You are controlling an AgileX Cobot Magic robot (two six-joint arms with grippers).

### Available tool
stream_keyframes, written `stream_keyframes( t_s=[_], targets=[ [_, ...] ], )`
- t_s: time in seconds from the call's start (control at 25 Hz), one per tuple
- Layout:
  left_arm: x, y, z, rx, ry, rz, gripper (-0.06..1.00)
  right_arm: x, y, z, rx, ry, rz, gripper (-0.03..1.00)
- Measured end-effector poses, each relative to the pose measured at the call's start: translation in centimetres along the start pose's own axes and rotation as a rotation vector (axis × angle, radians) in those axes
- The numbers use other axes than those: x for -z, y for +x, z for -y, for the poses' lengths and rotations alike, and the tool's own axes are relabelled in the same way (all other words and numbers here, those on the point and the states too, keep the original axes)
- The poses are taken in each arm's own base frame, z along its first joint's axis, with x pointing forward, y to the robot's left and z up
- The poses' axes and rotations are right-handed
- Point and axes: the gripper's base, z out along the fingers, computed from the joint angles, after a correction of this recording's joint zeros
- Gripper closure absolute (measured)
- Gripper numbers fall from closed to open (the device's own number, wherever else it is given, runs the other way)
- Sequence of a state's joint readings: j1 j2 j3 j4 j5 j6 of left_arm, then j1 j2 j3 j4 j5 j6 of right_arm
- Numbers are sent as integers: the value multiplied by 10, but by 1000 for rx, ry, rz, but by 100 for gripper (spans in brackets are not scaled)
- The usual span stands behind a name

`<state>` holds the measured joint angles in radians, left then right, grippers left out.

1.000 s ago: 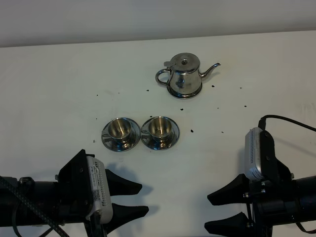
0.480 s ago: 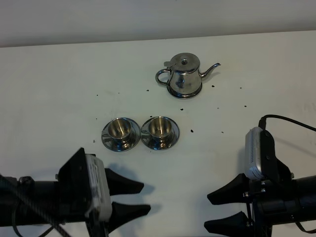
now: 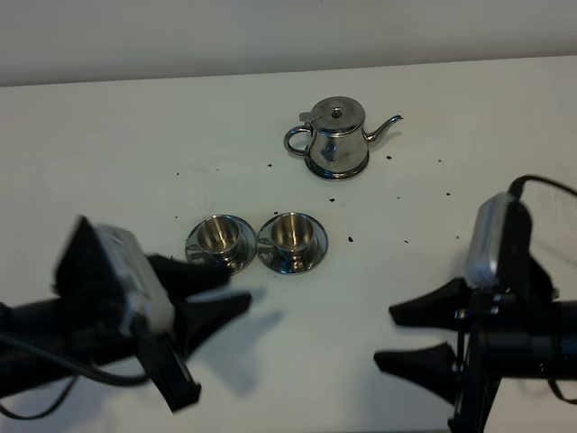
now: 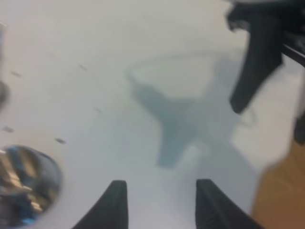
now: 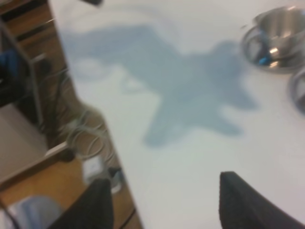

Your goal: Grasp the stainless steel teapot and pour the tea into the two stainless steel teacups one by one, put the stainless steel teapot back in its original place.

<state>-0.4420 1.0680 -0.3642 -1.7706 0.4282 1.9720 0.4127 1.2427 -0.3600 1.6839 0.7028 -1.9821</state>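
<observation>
The stainless steel teapot [image 3: 335, 137] stands upright at the back of the white table [image 3: 108, 162], spout to the right, loop handle to the left. The two stainless steel teacups [image 3: 219, 234] [image 3: 290, 233] sit side by side on their saucers in the middle. No tea can be seen. My left gripper [image 3: 236, 286] is open just in front of the left cup, touching nothing. My right gripper [image 3: 386, 337] is open at the front right, empty. Blurred, the left wrist view shows open fingers [image 4: 116, 202] and a saucer [image 4: 24, 183]. A cup [image 5: 276, 31] shows in the right wrist view.
Small dark specks [image 3: 351, 239] dot the table between the teapot and the cups. The right wrist view shows the table's edge with cables [image 5: 88, 138] and a wooden floor below it. A pale wall [image 3: 270, 36] runs behind the table.
The left arm has lifted and swung forward toward the left cup. The right arm has lifted slightly. Both grippers stay open; teapot and cups have not moved.
</observation>
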Motion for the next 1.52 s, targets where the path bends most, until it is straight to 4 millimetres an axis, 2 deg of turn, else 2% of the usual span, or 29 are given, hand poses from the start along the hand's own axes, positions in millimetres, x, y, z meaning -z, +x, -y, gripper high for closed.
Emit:
stream_keyframes(
  t_s=[0.44,0.88,1.08,1.16,1.28,1.4,1.52],
  targets=[
    [48,-61,-1,130,-205,272,58,25,-36,-2,-53,121,52,49],
    [59,-90,0,163,-195,331,58,48,-67,-9,-111,150,3,49],
    [70,-119,8,129,-136,337,58,56,-78,-13,-127,144,-31,49],
    [75,-132,14,119,-95,294,58,59,-82,-13,-135,156,-38,49],
    [81,-145,17,114,-75,128,58,61,-83,-13,-142,172,-52,49],
    [86,-145,9,188,-161,-127,58,62,-81,-12,-147,180,-66,49],
    [95,-128,-3,297,-336,-394,58,62,-82,-12,-150,184,-65,49]
  ],
)
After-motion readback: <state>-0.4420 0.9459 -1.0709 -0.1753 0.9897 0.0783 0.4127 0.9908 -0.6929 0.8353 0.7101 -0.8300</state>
